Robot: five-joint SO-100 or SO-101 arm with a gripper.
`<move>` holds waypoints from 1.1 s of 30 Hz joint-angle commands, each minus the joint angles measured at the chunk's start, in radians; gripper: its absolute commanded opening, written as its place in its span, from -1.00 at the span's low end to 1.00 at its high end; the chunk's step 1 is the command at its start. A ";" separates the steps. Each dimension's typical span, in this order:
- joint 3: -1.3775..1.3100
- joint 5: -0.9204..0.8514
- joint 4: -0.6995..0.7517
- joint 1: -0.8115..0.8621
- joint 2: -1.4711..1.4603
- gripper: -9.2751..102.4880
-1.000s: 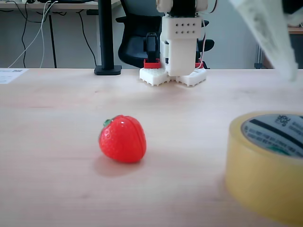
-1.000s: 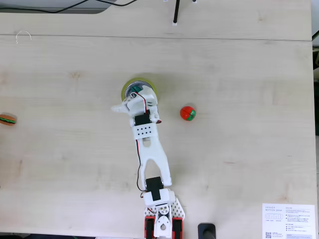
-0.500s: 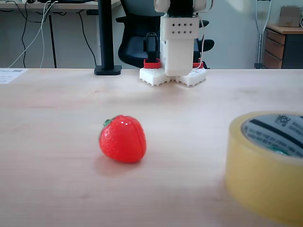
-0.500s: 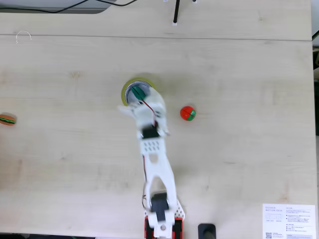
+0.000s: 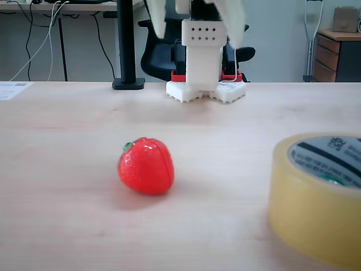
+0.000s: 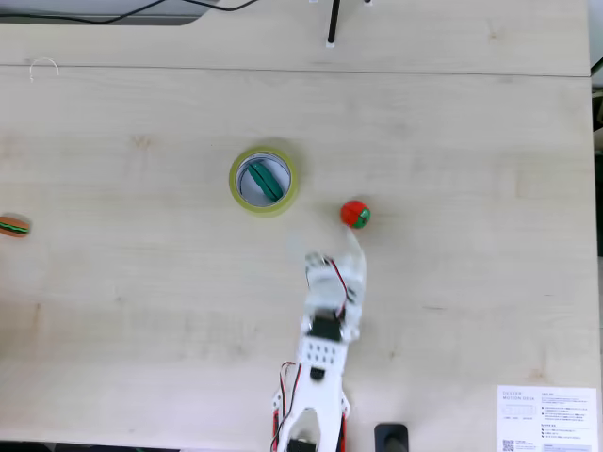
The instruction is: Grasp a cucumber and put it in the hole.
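at the far left edge of the overhead fixed view a small toy burger (image 6: 13,226) lies on the pale wooden table (image 6: 122,311), where it lay a second ago. right of it, well apart, the tape roll (image 6: 236,188) stands flat, and the cucumber (image 6: 266,181) lies slanted inside the hole (image 6: 252,191); a second ago the arm's head hung over the roll and hid most of it, now the roll is uncovered. in the low fixed view the roll's yellow wall (image 5: 307,209) fills the right foreground, unchanged, with a sliver of green showing at its inner rim. further right in the overhead view the gripper (image 6: 332,252) has drawn back toward the base, blurred by motion, its fingers spread apart and holding nothing, one tip near the strawberry (image 6: 355,215). the strawberry has not moved in either view (image 5: 146,166). at the lower right corner a printed paper sheet (image 6: 545,418) lies as before.
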 commanded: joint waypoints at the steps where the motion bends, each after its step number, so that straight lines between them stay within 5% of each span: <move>1: 0.124 0.017 0.017 0.025 0.207 -0.41; 8: 0.479 0.147 0.295 0.025 0.825 -0.64; 17: 0.522 0.155 0.518 0.029 0.821 -0.82; 33: 0.637 0.149 0.565 0.028 0.819 -0.84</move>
